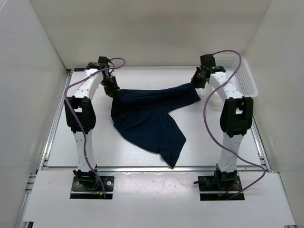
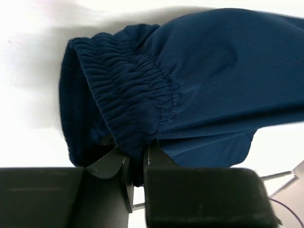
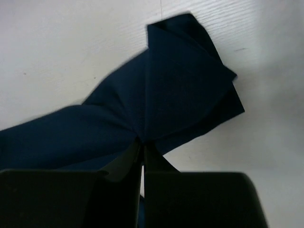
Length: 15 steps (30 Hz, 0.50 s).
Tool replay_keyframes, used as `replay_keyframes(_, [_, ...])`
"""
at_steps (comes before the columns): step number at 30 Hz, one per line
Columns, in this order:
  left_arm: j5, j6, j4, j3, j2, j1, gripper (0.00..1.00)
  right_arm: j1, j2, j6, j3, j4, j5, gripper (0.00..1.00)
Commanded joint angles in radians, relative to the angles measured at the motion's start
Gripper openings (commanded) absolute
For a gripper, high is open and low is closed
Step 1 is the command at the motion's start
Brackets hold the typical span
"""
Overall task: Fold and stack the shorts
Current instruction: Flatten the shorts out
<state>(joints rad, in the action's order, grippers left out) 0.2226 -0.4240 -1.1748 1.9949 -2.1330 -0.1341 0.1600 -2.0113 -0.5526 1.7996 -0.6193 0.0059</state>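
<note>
**Ops:** Status? Which step are we on?

**Me:** Early fold, I reckon. I've got both ends pinched. Left gripper [image 1: 112,88] is clamped on the shorts [image 1: 147,121] at the elastic waistband [image 2: 133,90], far-left of the table [image 1: 85,152]. On the wrist cam the jaws are nearly together w/ bunched cloth between them. Right gripper [image 1: 198,80] is closed narrow on a fabric corner at the far right, near the basket [image 1: 247,78].

**Ops:** Where's the rest of the garment?

**Me:** Top edge runs between the 2 grippers along the far side. One leg trails toward me and ends in a point near the front edge of the board. It's rumpled and not flat, w/ no clean fold that I can see.

**Ops:** Next move?

**Me:** My guess is to open both grippers together and let the shorts drop onto the table roughly where they are, still rumpled. If one arm leads, the cloth twists. It's soft and slippery-looking, so the grip could slide off the hem.

**Ops:** Surface and room?

**Me:** White matte board w/ metal rails [image 1: 47,142] along the sides. Plain white walls [image 1: 28,57] on 3 sides, even light. Purple cables [image 1: 71,95] loop off each arm. The basket sits in the far-right corner, apart from the cloth.
</note>
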Motion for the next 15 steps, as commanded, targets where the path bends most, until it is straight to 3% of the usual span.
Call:
replay_keyframes(1, [0.063, 0.062, -0.028, 0.097, 0.056, 0.088, 0.10, 0.007, -0.023, 0.040, 0.099, 0.050, 0.003, 0.00])
replay_keyframes(7, [0.191, 0.073, 0.032, 0.125, -0.002, 0.185, 0.10, 0.016, -0.136, 0.031, 0.208, 0.059, -0.072, 0.00])
replay_keyframes(8, [0.192, 0.073, 0.032, 0.140, -0.019, 0.197, 0.21, 0.016, -0.170, 0.042, 0.236, 0.059, -0.092, 0.18])
replay_keyframes(9, [0.192, 0.073, 0.018, 0.187, -0.057, 0.206, 0.34, 0.016, -0.182, 0.051, 0.263, 0.059, -0.102, 0.30])
replay_keyframes(10, [0.166, 0.073, -0.003, 0.218, -0.077, 0.206, 0.73, 0.016, -0.193, 0.051, 0.314, 0.050, -0.112, 0.45])
replay_keyframes(11, [0.147, 0.073, -0.026, 0.247, -0.093, 0.217, 0.91, 0.016, -0.204, 0.060, 0.337, 0.050, -0.112, 0.76])
replay_keyframes(12, [0.133, 0.056, -0.026, 0.278, -0.102, 0.229, 1.00, 0.016, -0.204, 0.060, 0.358, 0.050, -0.121, 0.81])
replay_keyframes(15, [0.110, 0.044, -0.037, 0.300, -0.102, 0.260, 1.00, 0.016, -0.214, 0.060, 0.441, 0.017, -0.121, 0.89])
